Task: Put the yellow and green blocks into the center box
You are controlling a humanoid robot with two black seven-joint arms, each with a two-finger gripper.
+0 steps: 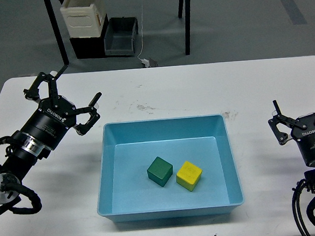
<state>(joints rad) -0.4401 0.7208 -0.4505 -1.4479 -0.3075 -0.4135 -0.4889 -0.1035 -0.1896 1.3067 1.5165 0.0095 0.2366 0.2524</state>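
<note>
Head view. A white desk [161, 90] carried a light-blue tray [165, 127] near its middle, toward the near edge. On the tray floor lay two small cubes: the green block [160, 171] to the left and the yellow block [189, 175] to the right, just beside each other, with corners close enough that contact could not be told. Both sat somewhat near of the tray's centre, clear of its walls.

The left gripper [72, 99] stood over the desk to the left of the tray, beyond its far-left corner, fingers spread wide and holding nothing. The right gripper [300, 110] stood at the right edge of the desk, well apart from the tray, its fingers likewise parted and empty, pointing toward the far side.

Faint scuff marks [143, 106] showed on the desk surface just beyond the tray's far wall. On the floor past the desk stood a cream-white container [84, 16] on a black base, with a grey bin [121, 36] just to its right, between dark desk legs.
</note>
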